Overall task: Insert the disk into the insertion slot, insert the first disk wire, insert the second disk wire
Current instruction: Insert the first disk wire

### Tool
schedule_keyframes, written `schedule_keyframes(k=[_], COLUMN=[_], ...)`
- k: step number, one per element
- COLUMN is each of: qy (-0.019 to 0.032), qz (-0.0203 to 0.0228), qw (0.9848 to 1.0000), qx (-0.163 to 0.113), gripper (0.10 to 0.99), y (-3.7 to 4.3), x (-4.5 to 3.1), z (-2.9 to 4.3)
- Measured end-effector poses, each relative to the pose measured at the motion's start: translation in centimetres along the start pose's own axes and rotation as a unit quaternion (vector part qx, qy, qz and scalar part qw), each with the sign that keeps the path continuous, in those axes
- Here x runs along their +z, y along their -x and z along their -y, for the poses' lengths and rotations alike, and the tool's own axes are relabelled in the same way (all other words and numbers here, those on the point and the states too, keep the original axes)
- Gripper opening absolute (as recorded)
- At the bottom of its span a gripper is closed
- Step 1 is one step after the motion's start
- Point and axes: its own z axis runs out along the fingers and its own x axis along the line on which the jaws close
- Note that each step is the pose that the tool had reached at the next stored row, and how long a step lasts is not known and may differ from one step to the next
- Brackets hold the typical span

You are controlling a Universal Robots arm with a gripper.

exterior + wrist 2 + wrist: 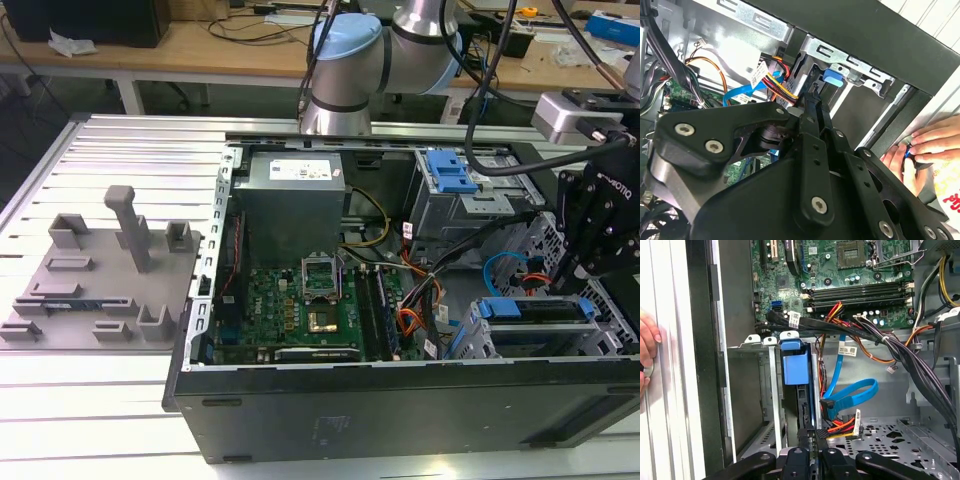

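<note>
The disk [535, 312], silver in its bright blue carrier, lies seated in the insertion slot [468, 345], a low grey cage at the exterior view's right front. In the first wrist view the disk [792, 371] stands edge-on inside the cage wall [769, 390]. My gripper [808, 436] hangs over its rear end with the fingers nearly shut, most likely on something thin between them. A blue flat wire [855, 390] ends in a black plug beside the disk. A red, yellow and black wire bundle [842, 427] lies right next to my fingertips. In the second wrist view my gripper [812, 95] points at the carrier's blue tab [832, 77].
A taller grey cage with a blue latch [450, 170] stands behind. The motherboard [300, 300] and power supply [292, 200] fill the case's middle. Thick black cables [920, 365] cross near the cage. A person's hands hold a small object beside the case.
</note>
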Motion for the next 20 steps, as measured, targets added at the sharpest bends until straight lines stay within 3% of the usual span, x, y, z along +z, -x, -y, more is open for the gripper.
schedule_keyframes(k=[20], qy=[0.0], qz=[-0.0001], qw=[1.0], qx=[0.0], gripper=[0.165], y=[-0.26], x=[0.55], z=[0.02])
